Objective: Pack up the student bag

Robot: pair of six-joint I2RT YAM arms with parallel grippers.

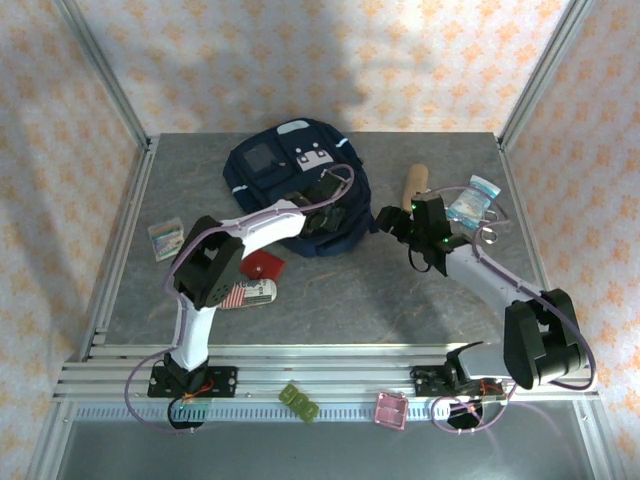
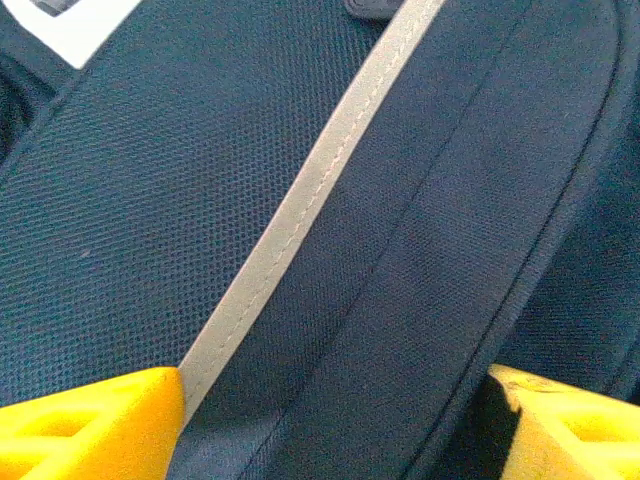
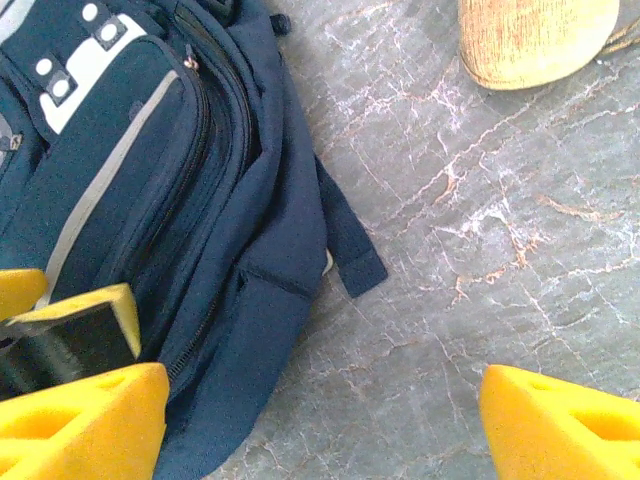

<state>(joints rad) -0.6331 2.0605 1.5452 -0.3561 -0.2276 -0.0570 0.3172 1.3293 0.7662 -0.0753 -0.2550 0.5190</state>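
Student bag (image 1: 295, 185) lies flat on the surface (image 1: 400, 290), limp woven fabric, likely light and saggy, so I'd pinch a zipper-edge fold or strap (image 3: 350, 240); my left gripper (image 2: 330, 430) is spread over its grey stripe (image 2: 300, 210), right gripper (image 3: 320, 430) spread just beside its right edge.

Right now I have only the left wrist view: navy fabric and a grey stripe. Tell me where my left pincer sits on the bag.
Observer: The left pincer hangs over the near right part of the student bag.
Operator: Report the right pincer.
Observer: The right pincer is open above the table, just beside the bag's right edge.
Operator: Name what lies beyond it.
Observer: A tan pouch on the table, apart from the bag.
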